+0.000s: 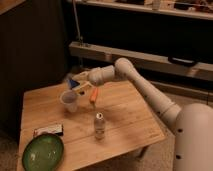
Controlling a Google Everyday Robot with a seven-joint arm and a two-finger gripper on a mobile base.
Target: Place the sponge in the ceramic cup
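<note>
The whitish ceramic cup (69, 100) stands upright on the left part of the wooden table (125, 125). Just above and slightly right of its rim, my gripper (78, 83) is shut on the dark-blue sponge (75, 80), which hangs in the air over the cup's far edge. My arm reaches in from the right across the back of the table.
An orange stick (93, 97) lies right of the cup. A small clear bottle (99, 125) stands near the table's middle. At the front left sit a green round plate (43, 152) and a small flat packet (48, 131). Dark shelving runs behind the table.
</note>
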